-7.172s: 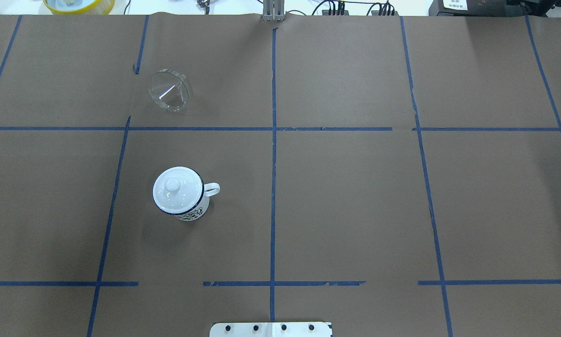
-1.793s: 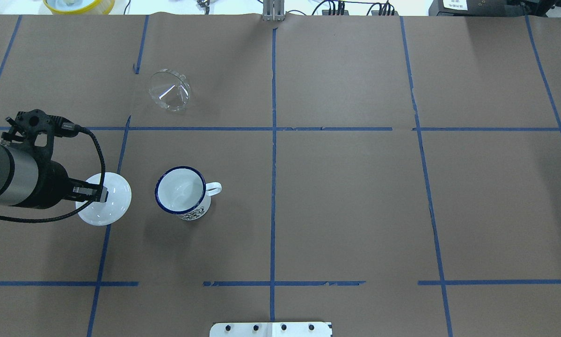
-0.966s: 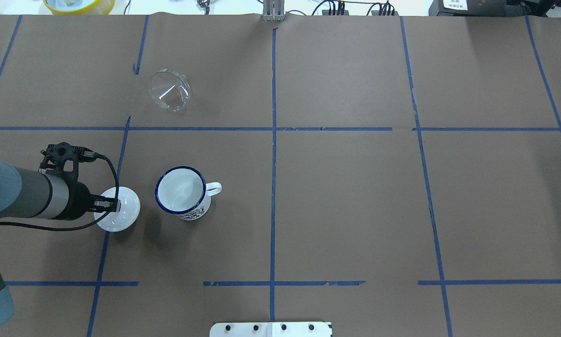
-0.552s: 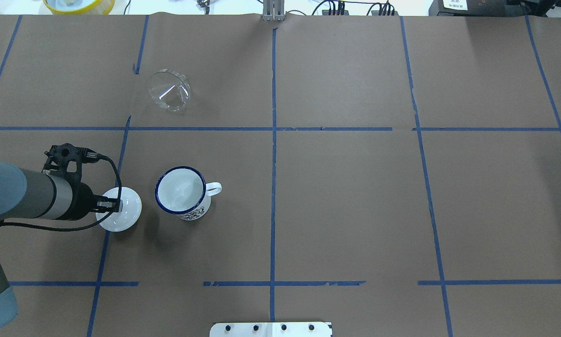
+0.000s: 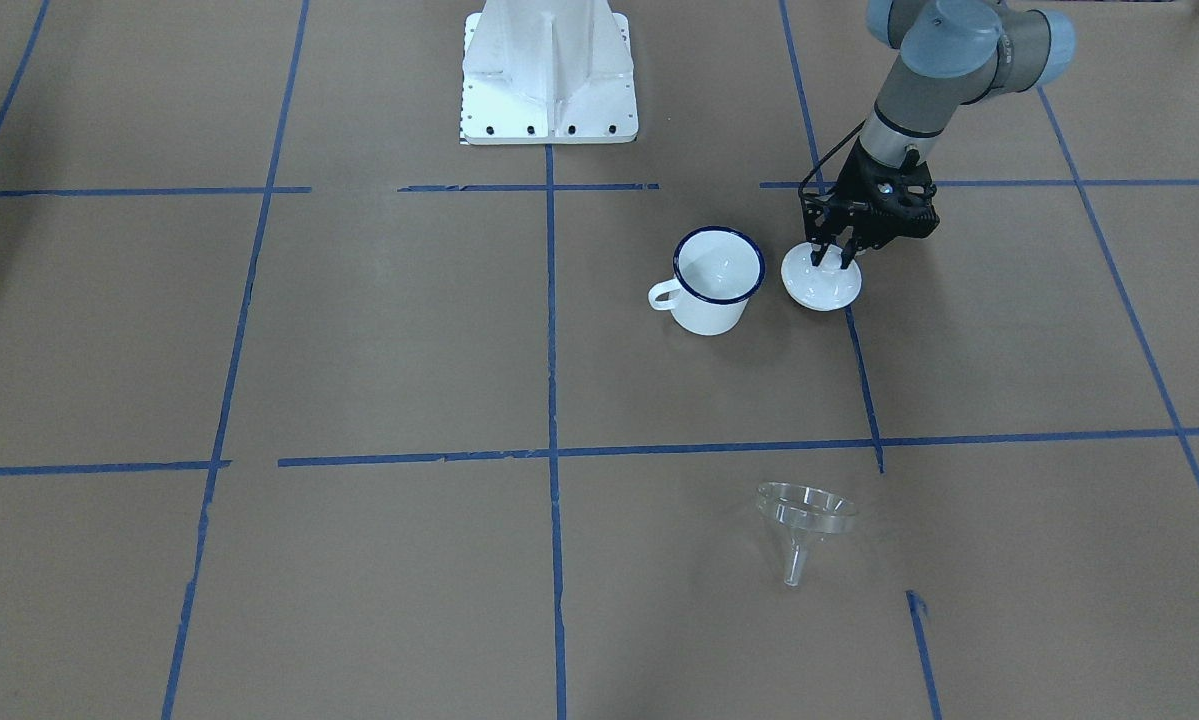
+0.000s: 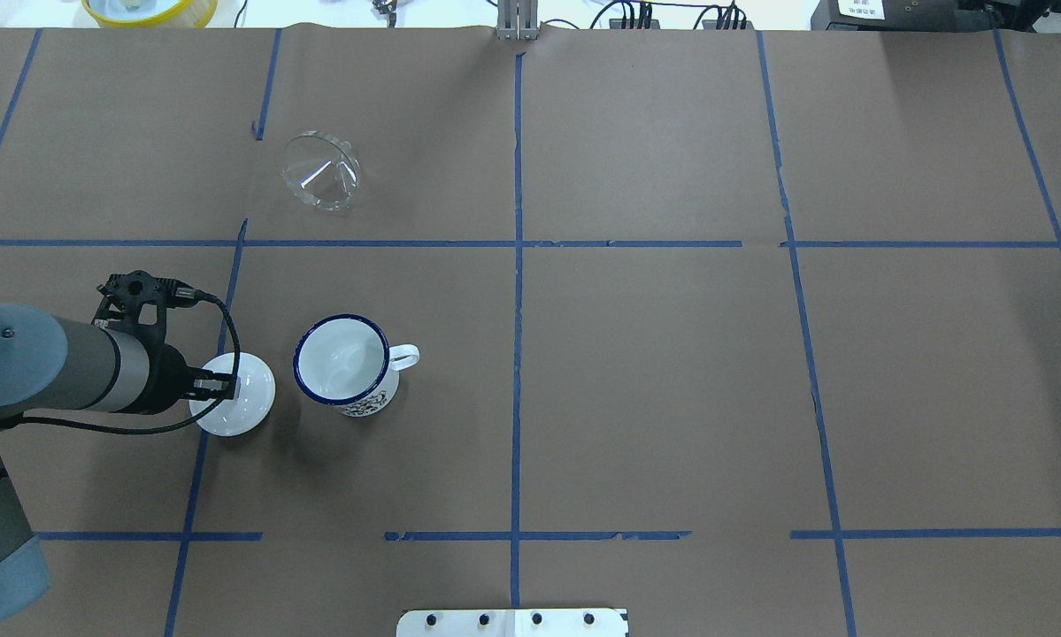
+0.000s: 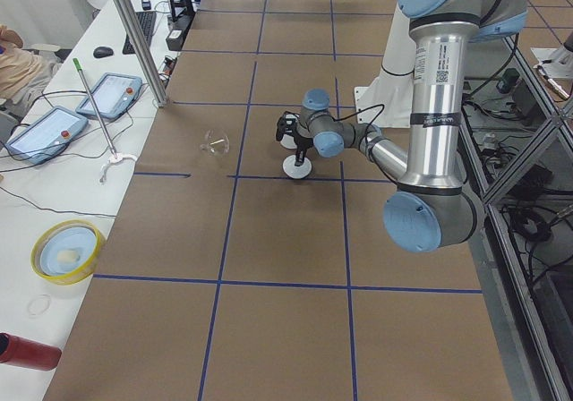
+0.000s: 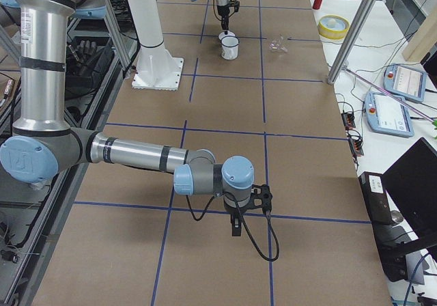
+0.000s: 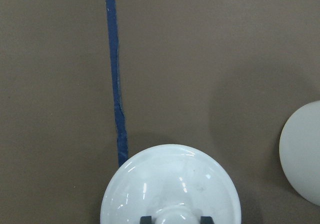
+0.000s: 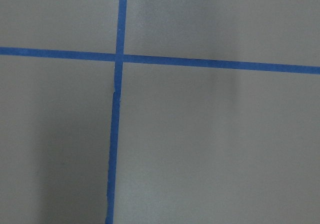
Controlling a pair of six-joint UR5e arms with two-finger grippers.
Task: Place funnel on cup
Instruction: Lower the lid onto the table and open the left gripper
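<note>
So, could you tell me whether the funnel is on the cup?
No, the funnel lies on the table, apart from the cup.

Overhead and front-facing cameras look down from opposite sides (sharing the cup (image 6: 344, 363)).

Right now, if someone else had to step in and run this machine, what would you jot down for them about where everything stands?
Left gripper: shut on the knob of the white lid, held low beside the cup, on the side away from its handle. Whether the lid touches the table I cannot tell.
Right gripper: far from the job's things, seen only from the side, so open or shut cannot be told.
The cup stands upright and uncovered.
The funnel lies on its side, farther from the robot's base, untouched.
Done: lid off the cup.
Left: let go of the lid, fetch the funnel, set it spout down in the cup.
</note>
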